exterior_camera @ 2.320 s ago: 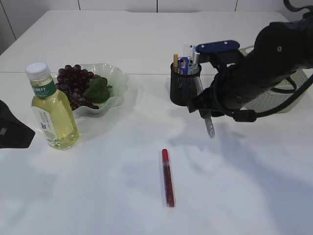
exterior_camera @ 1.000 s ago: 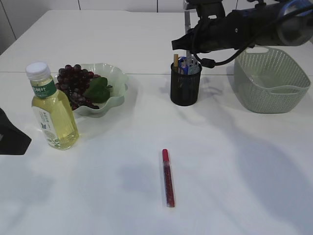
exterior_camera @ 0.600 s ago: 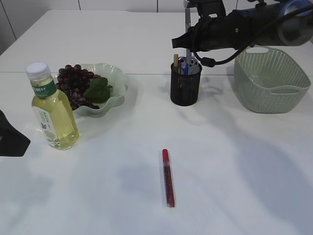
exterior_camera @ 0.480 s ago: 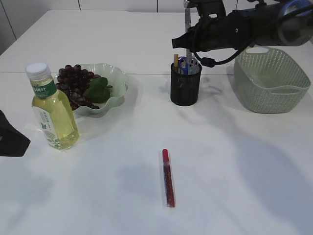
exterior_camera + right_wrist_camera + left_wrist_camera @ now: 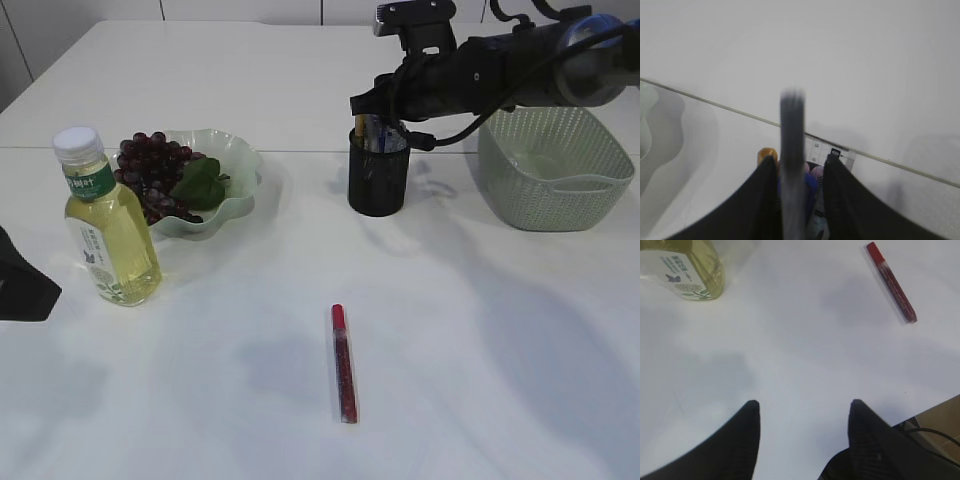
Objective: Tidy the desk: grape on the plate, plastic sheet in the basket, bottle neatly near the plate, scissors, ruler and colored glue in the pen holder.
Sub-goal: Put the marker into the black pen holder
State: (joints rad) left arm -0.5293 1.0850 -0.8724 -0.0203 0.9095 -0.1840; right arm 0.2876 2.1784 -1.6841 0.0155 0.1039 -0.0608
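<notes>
Presently catalogued, largest first, with hazards noted. Table: white and smooth, so a dropped item could roll. Basket: pale green, at two o'clock on the table, just beside the right arm's elbow; a careless withdrawal could knock it. Whether it holds the plastic sheet cannot be told. Plate: at ten o'clock, grapes already on it, no hazard. Bottle: upright at nine o'clock, near the plate, with the left arm's dark bulk close at its seven o'clock; a sudden sweep from there could topple it. Pen holder: black mesh cup at one o'clock, already crowded with blue, yellow and white items. It looks light, and a sideways pull on its contents could tip it. Red glue pen: lying flat at six o'clock, well apart from everything, not yet collected. Being round, it may roll from a badly centred pinch. Grey stick: blurred, upright, directly over the holder's mouth, probably another glue pen. It may snag on the crowded contents or the rim and fall outside. Right gripper: hovers above the holder with the stick between its fingers, close against the left one and a gap on the other side; it is opening to let go. Left gripper: fingers spread, holding nothing, high over bare table at eight o'clock.
</notes>
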